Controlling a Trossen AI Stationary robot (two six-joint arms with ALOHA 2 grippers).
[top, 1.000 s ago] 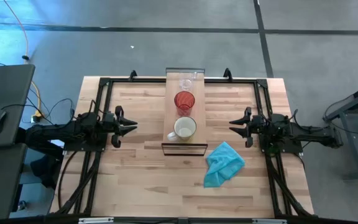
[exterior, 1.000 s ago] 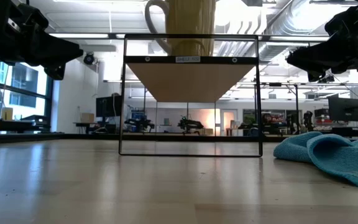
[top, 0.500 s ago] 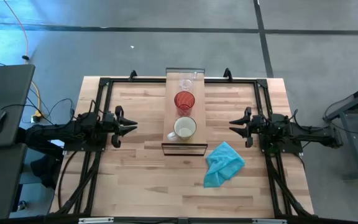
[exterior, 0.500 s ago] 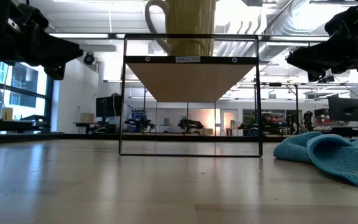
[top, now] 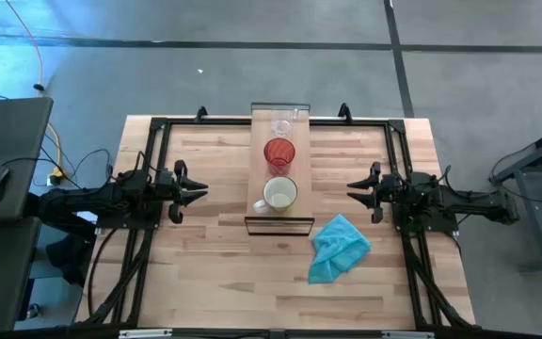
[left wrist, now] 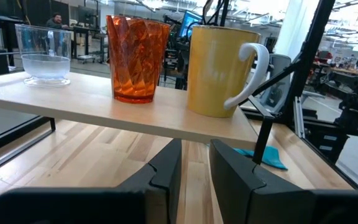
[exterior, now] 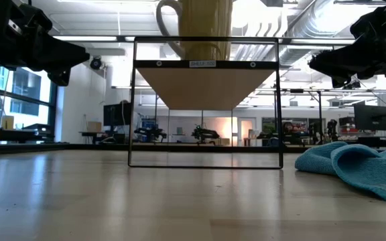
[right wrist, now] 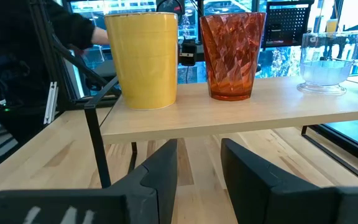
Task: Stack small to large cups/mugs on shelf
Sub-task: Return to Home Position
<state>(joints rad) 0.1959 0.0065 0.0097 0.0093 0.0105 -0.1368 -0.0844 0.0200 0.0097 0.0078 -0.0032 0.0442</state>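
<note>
Your clear glass [top: 281,126], red cup [top: 279,152] and yellow mug [top: 278,194] line the shelf [top: 263,169] far to near. The left gripper [top: 200,192] and right gripper [top: 352,189] flank it, narrowly parted and empty. The frame label [exterior: 202,63] is unreadable.

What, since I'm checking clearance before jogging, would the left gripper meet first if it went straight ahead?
Probably the shelf, at its long edge just before the yellow mug. The left gripper looks about level with that edge, so height is uncertain.
</note>
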